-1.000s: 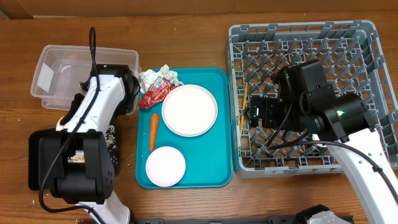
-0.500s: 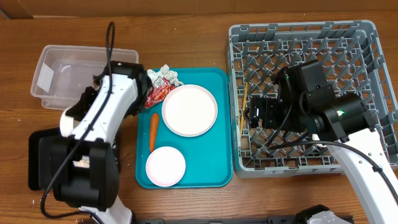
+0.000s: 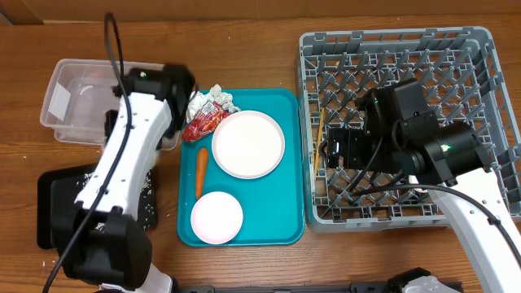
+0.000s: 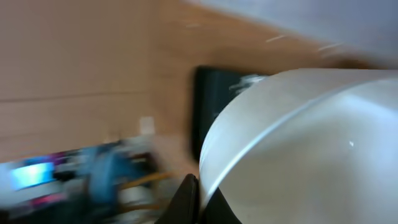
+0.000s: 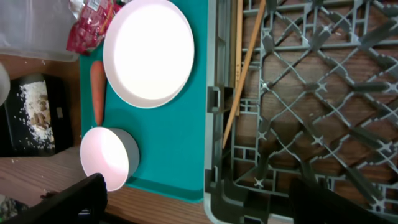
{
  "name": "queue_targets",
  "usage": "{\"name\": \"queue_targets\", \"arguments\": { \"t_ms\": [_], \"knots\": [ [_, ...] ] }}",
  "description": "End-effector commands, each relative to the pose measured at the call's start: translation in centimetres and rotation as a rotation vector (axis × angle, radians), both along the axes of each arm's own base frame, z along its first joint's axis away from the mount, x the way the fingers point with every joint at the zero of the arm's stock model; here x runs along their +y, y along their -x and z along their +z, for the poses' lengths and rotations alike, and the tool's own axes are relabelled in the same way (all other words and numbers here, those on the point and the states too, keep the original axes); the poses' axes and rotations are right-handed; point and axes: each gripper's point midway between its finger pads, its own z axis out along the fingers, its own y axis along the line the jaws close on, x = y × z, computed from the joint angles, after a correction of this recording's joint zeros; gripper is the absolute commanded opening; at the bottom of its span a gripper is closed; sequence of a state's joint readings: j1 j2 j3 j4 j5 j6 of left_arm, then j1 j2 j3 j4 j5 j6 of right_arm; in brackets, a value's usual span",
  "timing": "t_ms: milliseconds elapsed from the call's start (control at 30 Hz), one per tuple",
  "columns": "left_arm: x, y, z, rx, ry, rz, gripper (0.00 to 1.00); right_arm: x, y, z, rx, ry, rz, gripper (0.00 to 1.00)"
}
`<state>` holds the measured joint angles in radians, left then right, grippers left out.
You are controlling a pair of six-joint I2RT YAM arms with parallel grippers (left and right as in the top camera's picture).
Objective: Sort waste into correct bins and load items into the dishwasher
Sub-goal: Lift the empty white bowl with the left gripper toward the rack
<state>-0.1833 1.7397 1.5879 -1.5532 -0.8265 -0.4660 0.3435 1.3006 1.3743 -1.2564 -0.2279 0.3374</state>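
Bowl — white, smooth, blurred — pinched by left fingers; right fingers wide.

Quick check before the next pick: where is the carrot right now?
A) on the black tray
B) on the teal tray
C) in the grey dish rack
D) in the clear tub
B: the carrot lies on the teal tray, just left of the large white bowl.
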Motion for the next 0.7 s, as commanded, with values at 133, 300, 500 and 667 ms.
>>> {"name": "queue_targets", "arguments": {
  "t_ms": [133, 300, 500, 667],
  "knots": [
    [-16.6, -5.0, 5.9, -0.225, 0.745, -0.473, 0.04, 0.3, -1.4, 2.5, -0.112, -0.056, -0.048, 0.95],
    [-23.8, -7.1, 10.0, -0.409, 1.007, -0.579, 0.04, 0.2, -2.1, 5.5, -0.225, -0.135, -0.081, 0.95],
    [-28.8, -8.2, 11.6, -0.472, 1.118, -0.712, 0.04, -1.5, -1.8, 8.1, -0.362, -0.099, -0.113, 0.95],
    [-32.5, -9.0, 12.7, -0.515, 1.293, -0.712, 0.04, -6.4, -1.0, 9.2, -0.414, -0.019, -0.324, 0.95]
  ]
}}
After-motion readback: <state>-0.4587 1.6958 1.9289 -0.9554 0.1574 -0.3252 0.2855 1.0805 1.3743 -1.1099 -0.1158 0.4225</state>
